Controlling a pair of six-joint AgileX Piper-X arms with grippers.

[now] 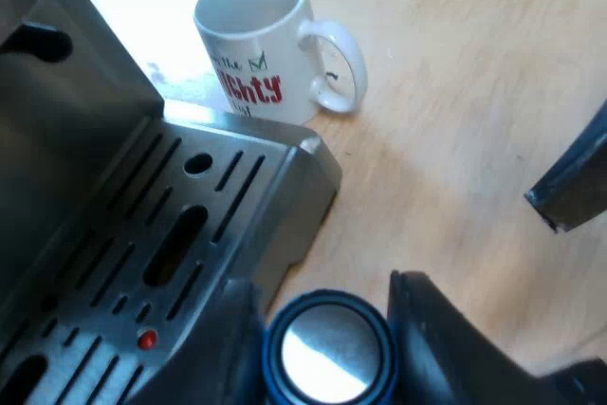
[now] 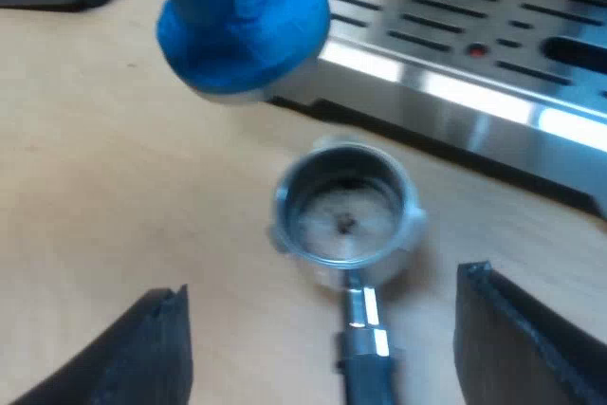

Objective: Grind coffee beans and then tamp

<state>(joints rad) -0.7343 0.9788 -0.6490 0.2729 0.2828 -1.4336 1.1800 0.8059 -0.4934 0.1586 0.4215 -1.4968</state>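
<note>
Here, the right pincer (image 2: 324,284) is spread wide, the metal holder (image 2: 343,211) lying on the table (image 2: 114,196) just ahead, its handle (image 2: 365,372) running back between the fingers (image 2: 133,353). The left pincer (image 1: 321,296) pinches the blue tamper (image 2: 242,26), hovering beyond it.

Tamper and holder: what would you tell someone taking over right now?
Left gripper: shut on tamper, raised beside the machine's tray, mug nearby.
Right gripper: open, fingers flanking the handle of the holder.
The holder lies on the table by the tray, open side up, looking almost bare inside.
Done: tamper in hand.
Left: bring tamper over holder and tamp; grounds unconfirmed.
</note>
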